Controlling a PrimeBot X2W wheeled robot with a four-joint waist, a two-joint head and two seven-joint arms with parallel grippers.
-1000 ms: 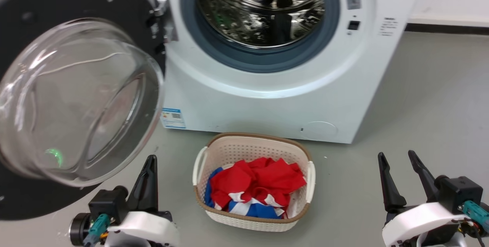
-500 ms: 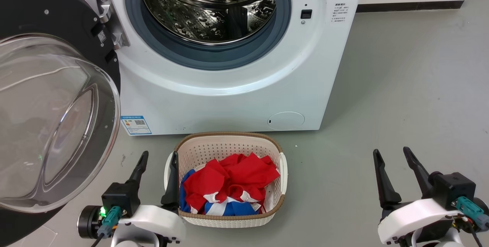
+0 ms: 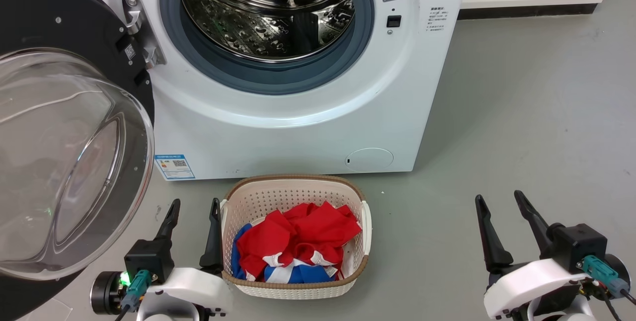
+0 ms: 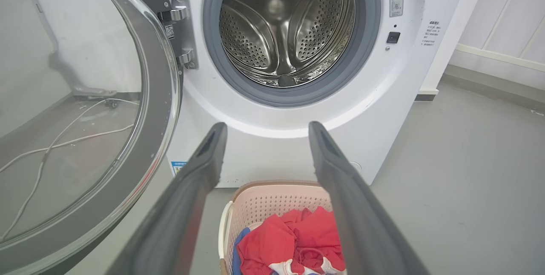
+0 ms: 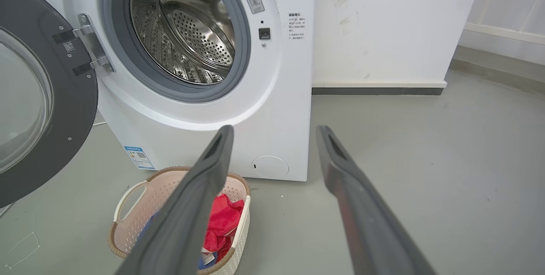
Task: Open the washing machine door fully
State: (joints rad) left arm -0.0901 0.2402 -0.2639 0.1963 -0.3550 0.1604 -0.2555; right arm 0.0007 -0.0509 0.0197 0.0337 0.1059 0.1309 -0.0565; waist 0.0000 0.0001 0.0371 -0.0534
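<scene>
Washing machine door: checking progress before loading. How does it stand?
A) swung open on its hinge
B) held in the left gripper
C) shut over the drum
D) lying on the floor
A: the washing machine door hangs swung wide on its hinge, leaving the drum exposed.

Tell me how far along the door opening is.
Done: the door is swung wide on its hinge, drum fully exposed. In hand: nothing; the left gripper and right gripper are open and empty, away from the door. Left: likely nothing, perhaps a final push if the hinge allows.
</scene>
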